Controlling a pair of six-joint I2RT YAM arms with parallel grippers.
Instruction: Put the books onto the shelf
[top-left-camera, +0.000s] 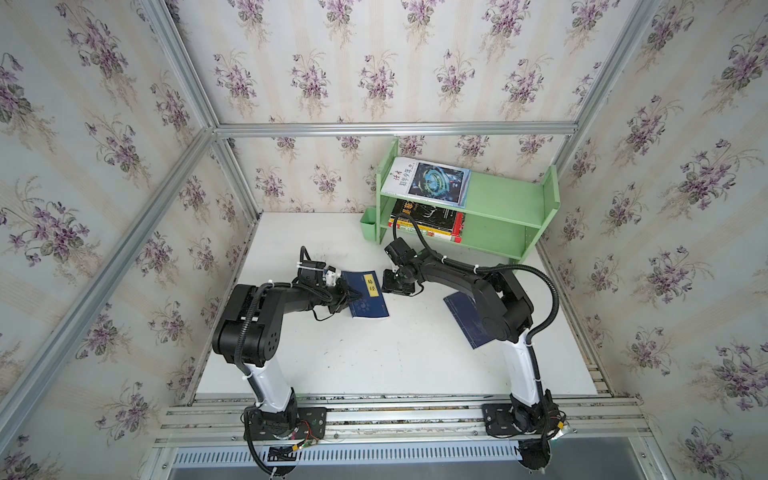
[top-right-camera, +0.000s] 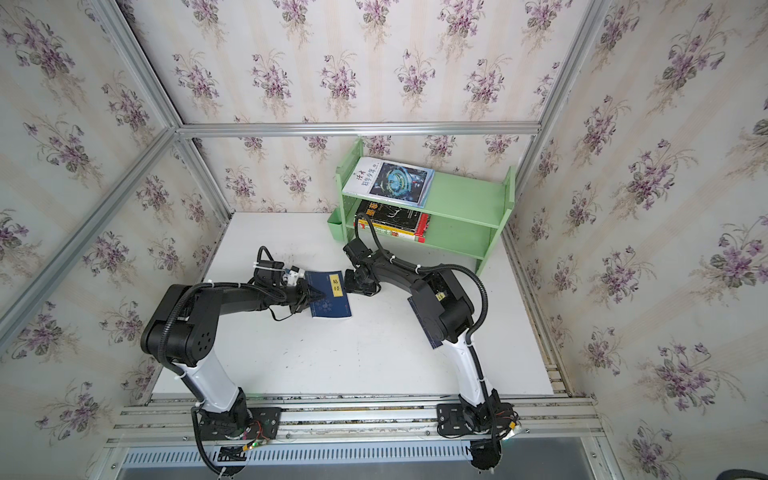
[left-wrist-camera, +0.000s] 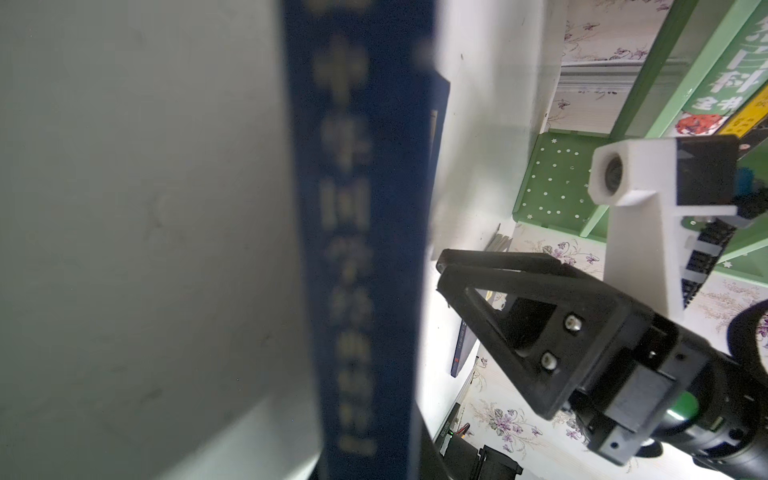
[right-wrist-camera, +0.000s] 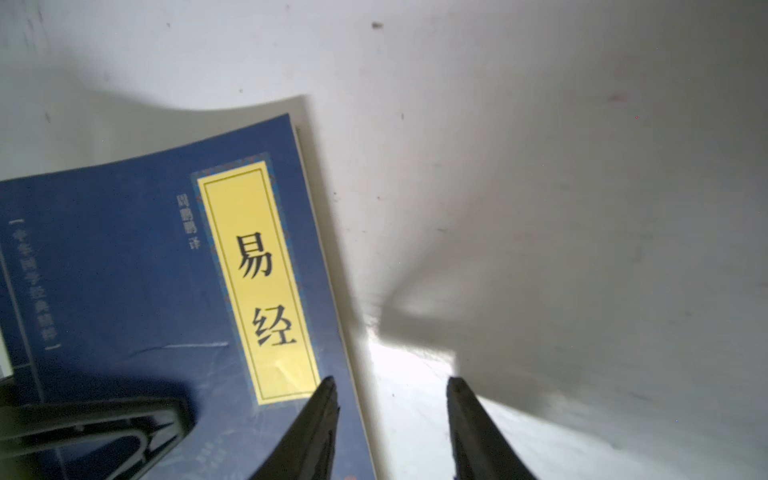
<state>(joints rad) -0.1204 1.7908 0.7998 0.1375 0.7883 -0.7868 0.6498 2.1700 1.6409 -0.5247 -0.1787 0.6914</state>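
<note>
Aluminium rails (top-left-camera: 395, 409) ran along the near edge. Beyond them lay the white worktop (top-left-camera: 374, 361), scuffed and speckled in places. Towards its right side a second navy book (top-left-camera: 461, 320) lay flat, half hidden beneath the right arm (top-left-camera: 498, 307).

Near the middle, the navy book with the yellow label (top-left-camera: 368, 297) sat between the two grippers. The left gripper (top-left-camera: 348, 296) was closed tight on its spine side, and in the left wrist view that spine ran down the middle of the frame, blurred. The right gripper (right-wrist-camera: 390, 382) stood partly open just beside the book's opposite edge. One finger (right-wrist-camera: 318, 424) overlapped the cover's corner, the other was over bare worktop, and it clasped nothing.

Further back on the right stood the pale green shelf (top-left-camera: 498, 195), well apart from the held book. The white-blue swirl book (top-left-camera: 428, 183) lay flat on its upper tier. The black book with yellow characters (top-left-camera: 428, 214) topped a small stack (top-left-camera: 432, 232) on the lower one. A small green cup (top-left-camera: 369, 226) hung on the shelf's left end. Violet-flowered wallpaper (top-left-camera: 374, 75) in aluminium framing closed the room on three sides.
</note>
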